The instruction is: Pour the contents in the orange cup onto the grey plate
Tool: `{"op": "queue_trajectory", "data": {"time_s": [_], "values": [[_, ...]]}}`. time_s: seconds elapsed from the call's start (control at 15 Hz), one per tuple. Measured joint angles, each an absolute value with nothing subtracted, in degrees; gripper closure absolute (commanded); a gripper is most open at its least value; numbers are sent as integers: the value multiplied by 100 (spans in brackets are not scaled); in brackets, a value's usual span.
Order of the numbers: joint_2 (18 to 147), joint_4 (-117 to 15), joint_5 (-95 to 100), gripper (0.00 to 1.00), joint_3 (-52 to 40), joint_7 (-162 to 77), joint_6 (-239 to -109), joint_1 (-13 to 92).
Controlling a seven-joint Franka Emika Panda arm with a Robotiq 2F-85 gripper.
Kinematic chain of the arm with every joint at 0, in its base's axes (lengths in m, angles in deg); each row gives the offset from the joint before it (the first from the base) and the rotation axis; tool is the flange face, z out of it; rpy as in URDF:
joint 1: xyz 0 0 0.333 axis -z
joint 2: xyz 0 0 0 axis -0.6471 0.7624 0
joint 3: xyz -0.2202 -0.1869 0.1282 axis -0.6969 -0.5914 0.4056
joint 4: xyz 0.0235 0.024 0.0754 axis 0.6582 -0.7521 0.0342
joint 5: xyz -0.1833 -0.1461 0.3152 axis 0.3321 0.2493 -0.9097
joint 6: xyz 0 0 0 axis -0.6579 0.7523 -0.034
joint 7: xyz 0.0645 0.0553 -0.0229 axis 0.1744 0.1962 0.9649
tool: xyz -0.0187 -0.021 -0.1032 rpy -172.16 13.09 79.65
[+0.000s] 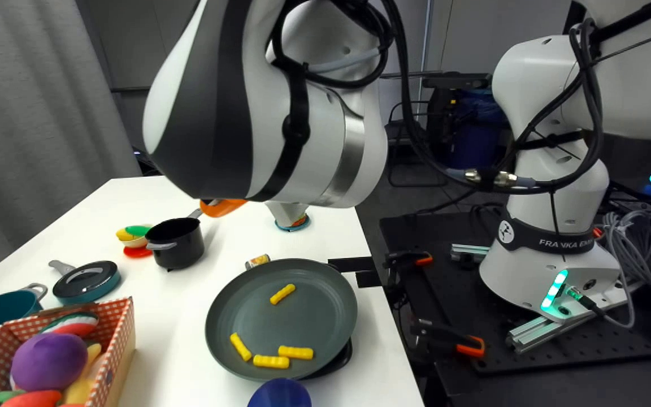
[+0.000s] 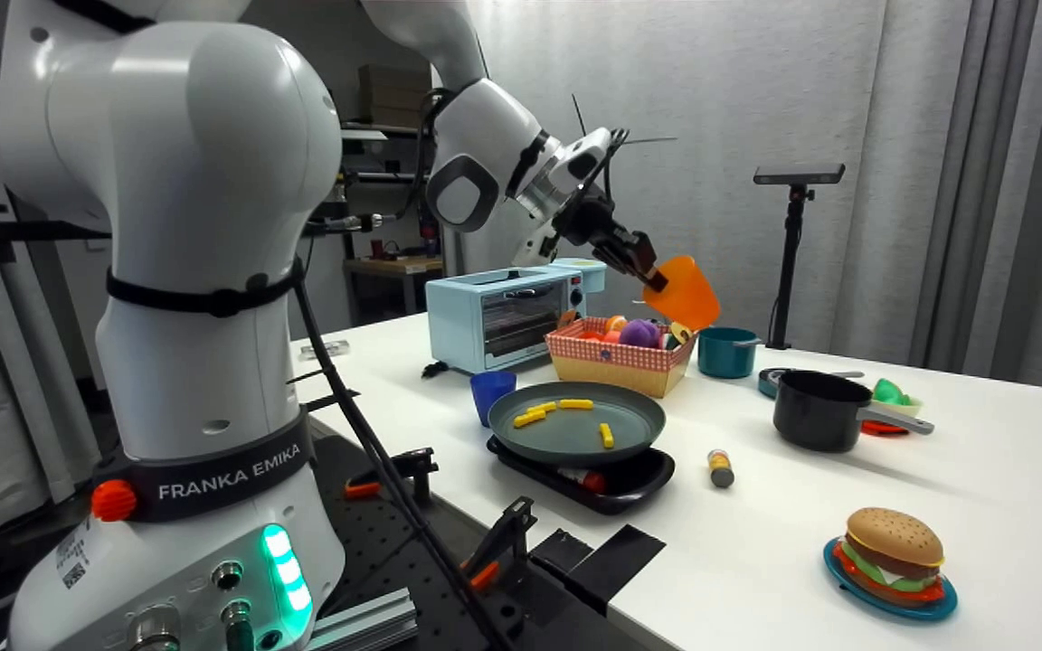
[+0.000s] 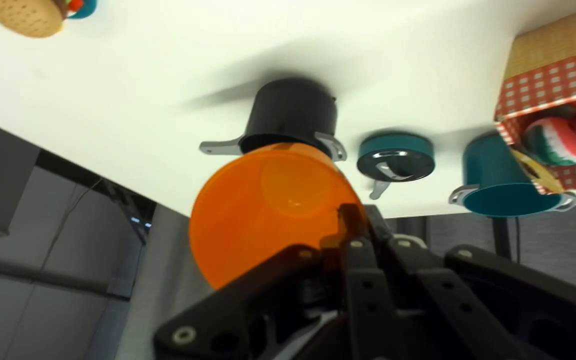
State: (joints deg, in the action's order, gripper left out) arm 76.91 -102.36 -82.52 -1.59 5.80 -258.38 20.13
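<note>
Orange cup (image 3: 263, 220) aslant, mouth toward wrist (image 2: 566, 172)

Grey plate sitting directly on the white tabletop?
No, in an exterior view the grey plate rests on a black tray that shows beneath it.

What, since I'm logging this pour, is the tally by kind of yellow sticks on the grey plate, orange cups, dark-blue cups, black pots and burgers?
Yellow sticks on the grey plate: 4
Orange cup: 1
Dark-blue cup: 1
Black pot: 1
Burger: 1
Total: 8
</note>
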Motion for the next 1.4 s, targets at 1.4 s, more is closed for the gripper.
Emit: {"op": "queue_trajectory", "data": {"time_s": [1.4], "values": [[8840, -9221, -7650, 99, -961, 2018, -23121, 1967]]}}
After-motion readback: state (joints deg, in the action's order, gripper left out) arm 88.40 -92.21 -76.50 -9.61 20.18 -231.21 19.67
